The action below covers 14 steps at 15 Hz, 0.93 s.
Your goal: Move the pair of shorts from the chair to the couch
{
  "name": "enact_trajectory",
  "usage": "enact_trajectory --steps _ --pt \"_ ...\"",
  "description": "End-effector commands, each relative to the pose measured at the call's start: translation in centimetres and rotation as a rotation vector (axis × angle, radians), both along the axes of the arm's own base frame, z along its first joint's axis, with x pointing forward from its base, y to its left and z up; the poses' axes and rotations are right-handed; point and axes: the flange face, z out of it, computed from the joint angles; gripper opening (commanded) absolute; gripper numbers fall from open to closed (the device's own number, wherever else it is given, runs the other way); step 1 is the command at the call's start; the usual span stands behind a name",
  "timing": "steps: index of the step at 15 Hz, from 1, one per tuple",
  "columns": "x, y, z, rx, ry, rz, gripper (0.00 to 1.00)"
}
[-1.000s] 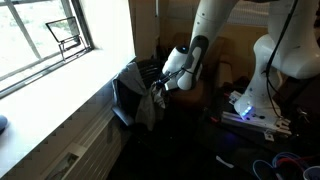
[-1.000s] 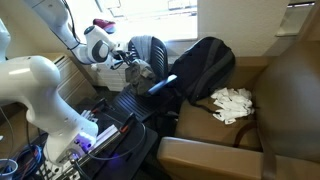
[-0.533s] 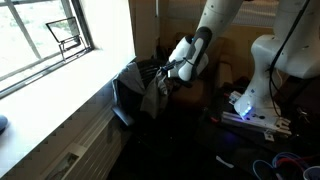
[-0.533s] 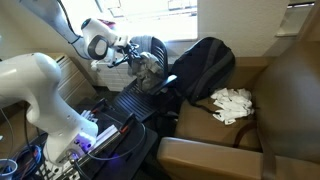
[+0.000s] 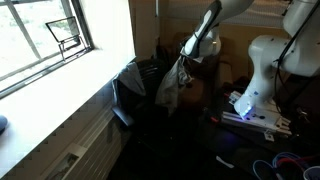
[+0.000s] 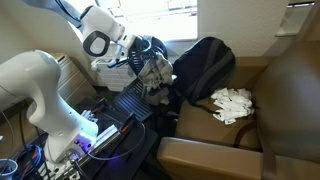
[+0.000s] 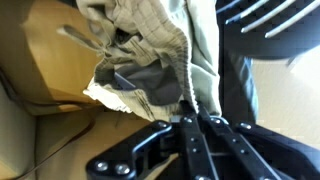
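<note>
**Shorts in the air, but the way to the couch is crowded**

The gripper is closed on the shorts and holds them above the black chair. In both exterior views the fabric hangs down in a loose bundle, clear of the seat but close to the chair's backrest. In the wrist view the two fingers meet at a narrow point with only a thin fold of the waistband area pinched between them. The rest of the garment sags away from the camera beside the chair's black slats.

The task looks about halfway done: the shorts are off the chair and the carry to the couch is what remains.

Several things could go wrong from here:

- **Slipping out.** The hold appears to be on a small bit of cloth, so a fast swing or a jerk could let the weight of the hanging fabric pull it free, dropping the shorts on the chair or the floor.
- **Snagging.** The trailing hem hangs near the backrest. A sideways move without more height could catch it there and drag it out of the gripper.
- **Crowded landing.** A dark backpack leans on the couch just beside the chair, and a crumpled white cloth lies on the cushion next to it. A low pass would brush the backpack, and an early release could leave the shorts draped on it rather than on the couch itself.
- **Collision.** Reaching across to the free cushion brings the arm near the backpack.
</note>
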Motion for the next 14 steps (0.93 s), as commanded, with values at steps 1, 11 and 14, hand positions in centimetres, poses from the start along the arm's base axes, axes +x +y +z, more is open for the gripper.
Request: enact_trajectory --steps 1,11,14 --pt "-0.2 -1.7 0.5 -0.001 -0.012 -0.042 0.07" --pt "-4.4 -15.3 5.3 0.104 -0.187 -0.513 0.02" --pt "-8.9 -22.0 6.6 0.115 -0.219 -0.696 0.02"
